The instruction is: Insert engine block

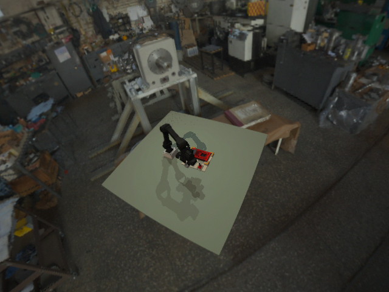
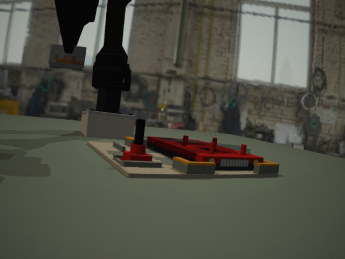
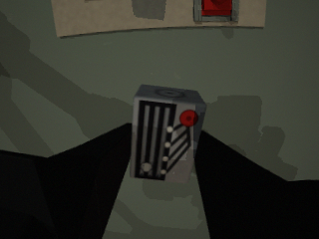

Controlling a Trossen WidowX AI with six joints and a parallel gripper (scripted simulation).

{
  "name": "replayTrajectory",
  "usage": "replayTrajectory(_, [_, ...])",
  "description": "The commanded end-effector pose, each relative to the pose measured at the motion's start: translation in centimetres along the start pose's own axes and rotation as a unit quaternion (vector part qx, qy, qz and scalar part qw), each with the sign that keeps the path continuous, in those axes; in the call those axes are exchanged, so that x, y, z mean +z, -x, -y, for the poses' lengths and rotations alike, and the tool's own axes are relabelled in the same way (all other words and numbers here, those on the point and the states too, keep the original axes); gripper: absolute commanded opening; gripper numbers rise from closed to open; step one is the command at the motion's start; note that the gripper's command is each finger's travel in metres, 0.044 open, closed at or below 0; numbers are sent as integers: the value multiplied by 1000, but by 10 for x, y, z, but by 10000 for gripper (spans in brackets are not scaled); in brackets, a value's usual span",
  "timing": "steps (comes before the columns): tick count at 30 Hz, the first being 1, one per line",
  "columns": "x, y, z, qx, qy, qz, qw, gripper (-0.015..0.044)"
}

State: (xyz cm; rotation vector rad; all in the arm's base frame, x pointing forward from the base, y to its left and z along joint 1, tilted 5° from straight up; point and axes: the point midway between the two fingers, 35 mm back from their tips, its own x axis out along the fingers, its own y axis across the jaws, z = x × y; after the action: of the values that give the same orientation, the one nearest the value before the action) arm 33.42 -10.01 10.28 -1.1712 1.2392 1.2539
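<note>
My gripper (image 2: 69, 50) (image 3: 163, 134) is shut on the grey engine block (image 2: 75, 62) (image 3: 156, 158) and holds it in the air, well above the table. In the wrist view the block's top shows black stripes, slanted bars and a red disc; in the exterior view its side shows an orange pattern. The slot side cannot be made out. The red car body (image 1: 208, 158) (image 2: 231, 158) lies on the beige board (image 2: 156, 172) (image 3: 100, 20), with upright red pegs around its opening (image 2: 207, 148). The rib cannot be made out. The block is off to the side of the car body, clear of it.
A red part with an upright black post (image 2: 140, 132) sits in a grey holder beside the car body. Grey corner blocks with orange tops (image 2: 200, 168) stand around the car. The arm's pale base (image 1: 169, 152) (image 2: 110, 124) stands behind the board.
</note>
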Motion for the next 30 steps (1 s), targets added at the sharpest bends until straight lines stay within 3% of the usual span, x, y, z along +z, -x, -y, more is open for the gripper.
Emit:
replayTrajectory(1, [11, -1, 5, -3, -30, -4, 1000, 0])
replayTrajectory(30, [101, -29, 23, -6, -294, 2, 956, 0])
